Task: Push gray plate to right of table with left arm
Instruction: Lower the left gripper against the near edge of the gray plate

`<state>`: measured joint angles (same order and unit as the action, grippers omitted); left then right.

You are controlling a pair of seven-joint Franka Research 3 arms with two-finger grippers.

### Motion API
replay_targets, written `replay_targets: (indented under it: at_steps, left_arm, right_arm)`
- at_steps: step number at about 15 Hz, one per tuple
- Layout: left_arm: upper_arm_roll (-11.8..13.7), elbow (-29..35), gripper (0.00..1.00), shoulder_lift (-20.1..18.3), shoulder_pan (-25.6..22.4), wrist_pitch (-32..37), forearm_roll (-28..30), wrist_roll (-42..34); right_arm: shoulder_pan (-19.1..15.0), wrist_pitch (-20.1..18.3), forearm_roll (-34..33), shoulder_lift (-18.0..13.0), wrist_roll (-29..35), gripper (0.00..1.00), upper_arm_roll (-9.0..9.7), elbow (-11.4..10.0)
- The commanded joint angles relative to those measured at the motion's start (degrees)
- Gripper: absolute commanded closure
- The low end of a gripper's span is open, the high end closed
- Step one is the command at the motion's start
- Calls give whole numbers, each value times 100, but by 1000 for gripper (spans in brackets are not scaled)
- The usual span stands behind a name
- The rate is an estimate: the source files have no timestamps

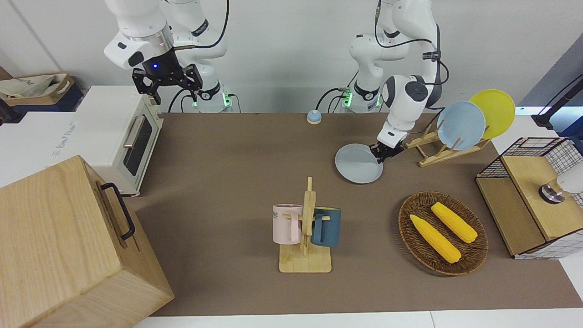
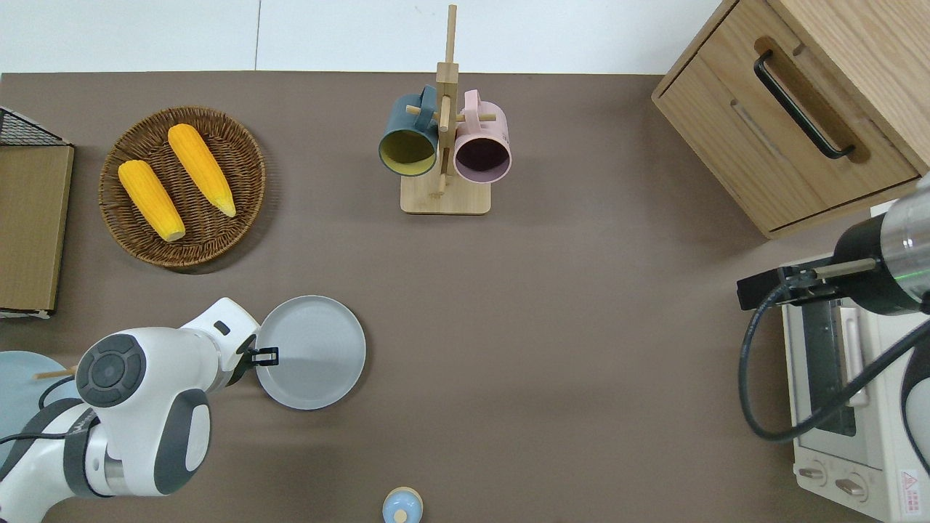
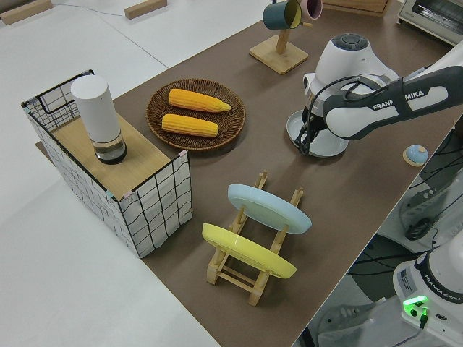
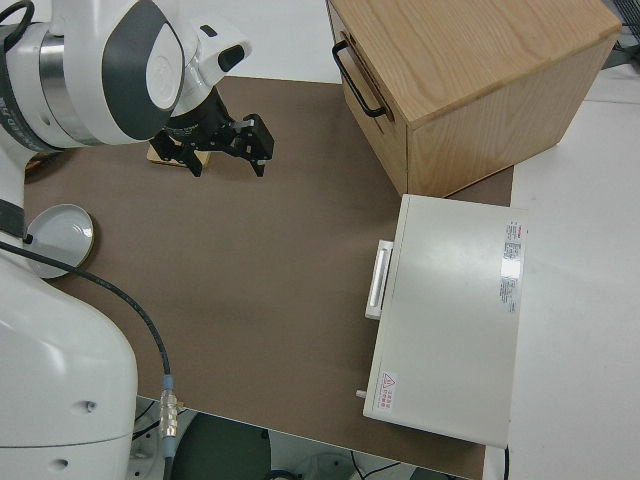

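The gray plate (image 1: 358, 163) lies flat on the brown table (image 1: 227, 159) toward the left arm's end, nearer to the robots than the wicker basket; it also shows in the overhead view (image 2: 311, 352). My left gripper (image 1: 383, 152) is low at the plate's rim on the side toward the left arm's end, touching it, with its fingers together and empty; the overhead view (image 2: 266, 356) and the left side view (image 3: 307, 142) show the same contact. My right gripper (image 1: 167, 82) is open and parked.
A mug rack (image 2: 445, 145) with two mugs stands mid-table, farther from the robots. A wicker basket (image 2: 247, 181) holds two corn cobs. A plate rack (image 1: 432, 152) holds a sky-blue and a yellow plate. A toaster oven (image 1: 123, 136) and wooden cabinet (image 1: 68, 246) fill the right arm's end.
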<state>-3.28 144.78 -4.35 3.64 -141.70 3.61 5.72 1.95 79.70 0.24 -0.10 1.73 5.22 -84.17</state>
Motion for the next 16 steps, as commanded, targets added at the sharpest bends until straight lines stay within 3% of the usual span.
replay_targets:
  at_steps: [1, 8, 16]
  left_arm:
    - [56, 103, 1000, 30, 93, -148, 17, 69]
    - [38, 16, 1000, 206, 707, -174, 631, 235]
    - [21, -924, 1000, 1207, 2289, -419, 676, 2106]
  right_arm:
    - [-63, -69, 46, -43, -15, 17, 32, 5]
    - [-63, -69, 46, -43, -6, 17, 32, -3]
    - [-63, -69, 46, -43, -15, 17, 32, -3]
